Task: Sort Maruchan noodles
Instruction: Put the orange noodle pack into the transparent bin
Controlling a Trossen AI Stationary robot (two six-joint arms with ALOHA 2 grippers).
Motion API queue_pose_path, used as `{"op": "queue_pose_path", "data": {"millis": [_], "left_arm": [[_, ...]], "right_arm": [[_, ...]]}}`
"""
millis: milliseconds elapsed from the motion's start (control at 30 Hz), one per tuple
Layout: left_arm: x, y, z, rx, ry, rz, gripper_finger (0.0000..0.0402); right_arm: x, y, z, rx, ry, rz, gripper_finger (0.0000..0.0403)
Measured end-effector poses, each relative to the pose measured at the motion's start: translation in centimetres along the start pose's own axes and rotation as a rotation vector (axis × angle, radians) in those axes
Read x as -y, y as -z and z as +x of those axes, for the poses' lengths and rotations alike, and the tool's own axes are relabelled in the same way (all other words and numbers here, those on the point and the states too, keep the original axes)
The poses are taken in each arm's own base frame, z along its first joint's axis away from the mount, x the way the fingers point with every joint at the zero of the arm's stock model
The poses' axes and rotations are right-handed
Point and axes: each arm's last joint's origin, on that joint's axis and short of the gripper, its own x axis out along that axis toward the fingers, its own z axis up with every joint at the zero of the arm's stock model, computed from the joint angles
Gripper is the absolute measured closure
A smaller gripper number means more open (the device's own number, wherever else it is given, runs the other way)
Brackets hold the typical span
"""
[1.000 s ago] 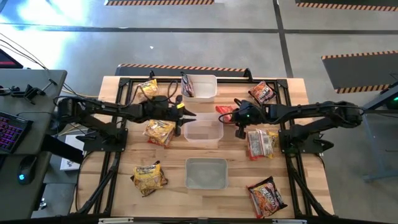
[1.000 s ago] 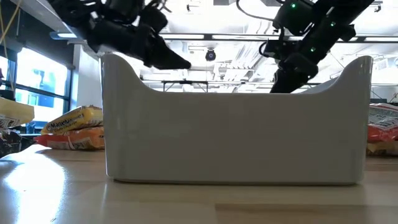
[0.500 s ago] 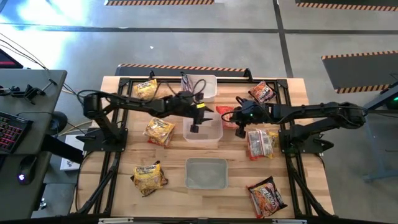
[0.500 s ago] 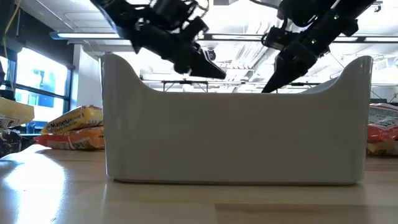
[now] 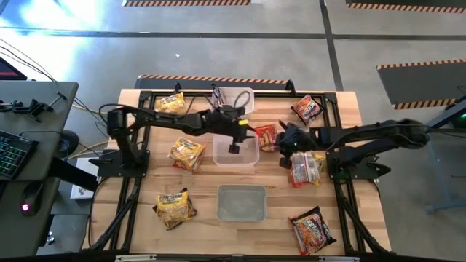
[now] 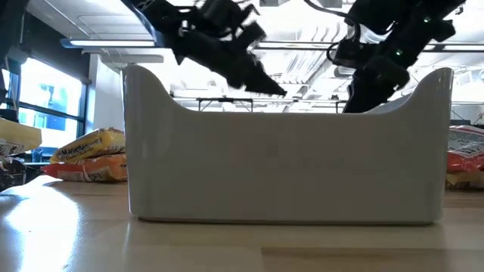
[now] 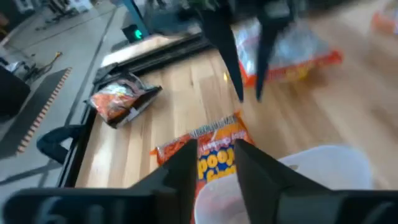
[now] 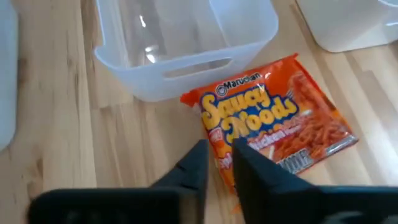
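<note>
An orange Maruchan "Saucy Noods" packet [image 5: 266,136] [image 8: 280,124] [image 7: 217,155] lies flat on the table, just right of the middle clear tub [image 5: 235,161]. My right gripper [image 5: 284,151] [image 8: 221,149] hangs a little right of the packet and above it, pointing down. Its fingers are a narrow gap apart and hold nothing. My left gripper [image 5: 234,148] [image 7: 216,149] reaches over the middle tub. It is also narrowly open and holds nothing. The far tub [image 5: 244,109] holds a dark packet [image 5: 220,98].
Yellow packets lie at the left [image 5: 186,153], near left [image 5: 173,206] and far left [image 5: 172,103]. Red packets lie at the far right [image 5: 306,109], right [image 5: 306,166] and near right [image 5: 313,228]. A third, grey tub [image 5: 242,191] stands near the front and fills the low view.
My left gripper swung from beside the left yellow packet toward the table's right, ending over the middle tub. My right gripper drew back slightly toward the near edge. The orange packet, earlier bunched at its fingertips, now lies flat on the table.
</note>
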Motion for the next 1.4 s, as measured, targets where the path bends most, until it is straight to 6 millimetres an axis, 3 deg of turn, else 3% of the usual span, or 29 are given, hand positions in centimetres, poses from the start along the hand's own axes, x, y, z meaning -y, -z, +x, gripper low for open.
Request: {"op": "queue_pose_path", "data": {"millis": [200,333,433,633,733,833,1133,1200,1400], "left_arm": [[0.0,1.6,-3.7,0.123,-0.052,-0.161,0.0391],[0.4,2.4,-6.0,0.179,-0.104,-0.214,0.0395],[0.7,2.6,-7.3,0.186,-0.133,-0.225,0.0391],[0.9,2.2,-8.4,0.215,-0.146,-0.221,0.039],[1.0,2.2,-8.5,0.208,-0.14,-0.22,0.039],[1.1,2.3,-8.4,0.203,-0.13,-0.219,0.039],[1.1,2.5,-8.3,0.19,-0.124,-0.221,0.039],[1.1,2.5,-8.3,0.189,-0.124,-0.218,0.039],[1.2,2.5,-8.3,0.186,-0.124,-0.212,0.039]], "right_arm": [[-2.1,0.3,2.7,0.005,0.065,-0.103,0.021],[-2.9,0.6,5.2,-0.007,0.167,-0.209,0.0137],[-3.2,0.5,6.7,-0.027,0.196,-0.264,0.0115],[-3.2,0.3,9.2,-0.118,0.233,-0.354,0.0113],[-3.0,0.3,10.2,-0.177,0.238,-0.361,0.0127],[-3.0,0.3,10.8,-0.221,0.249,-0.379,0.0168],[-3.0,-0.4,10.6,-0.237,0.268,-0.403,0.0375],[-2.9,-0.6,10.3,-0.248,0.268,-0.406,0.0392],[-2.7,-1.2,8.7,-0.274,0.215,-0.363,0.0385]]}}
